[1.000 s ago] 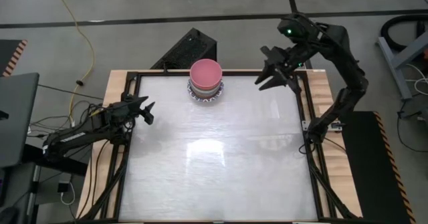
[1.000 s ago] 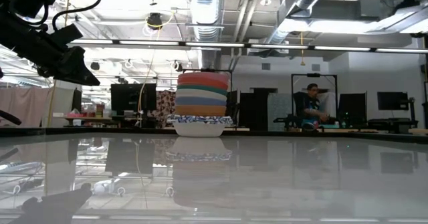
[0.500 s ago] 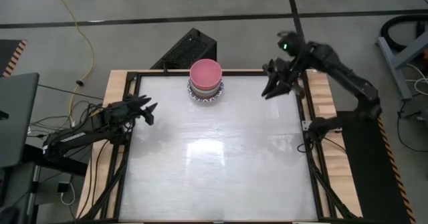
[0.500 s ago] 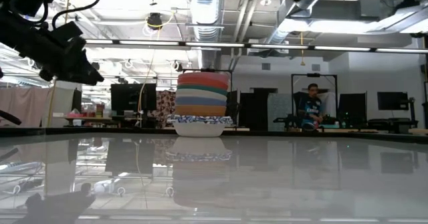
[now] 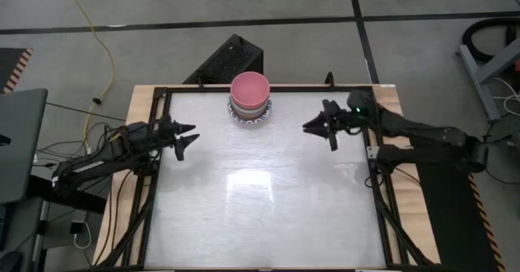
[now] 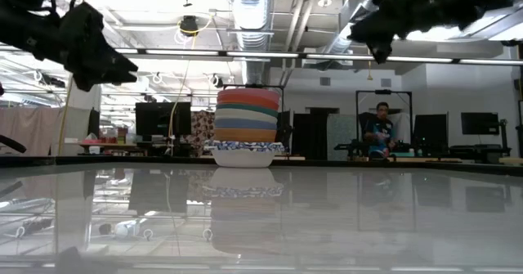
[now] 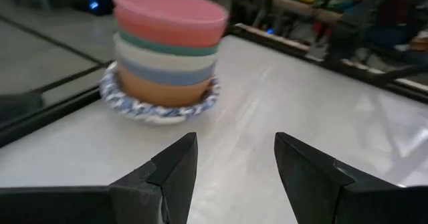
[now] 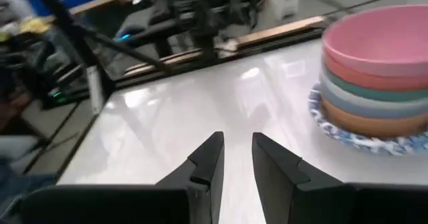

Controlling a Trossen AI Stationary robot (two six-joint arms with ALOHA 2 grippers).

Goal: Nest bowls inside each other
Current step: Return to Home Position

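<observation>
over the left edge of the counter, left gripper, fingers about half open, empty. over the right side, right gripper, fingers parted by a narrow gap only, empty too. between both and near the far edge, stack of bowls, nested together, with pink bowl on top and blue-patterned bowl at bottom, resting on the counter.

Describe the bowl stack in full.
The bowl stack stands upright near the middle of the table's far edge. A pink bowl tops it; below show red, green, cream, blue and orange rims, nested in a white bowl with a blue-patterned rim. Neither the left gripper nor the right gripper touches it.
</observation>
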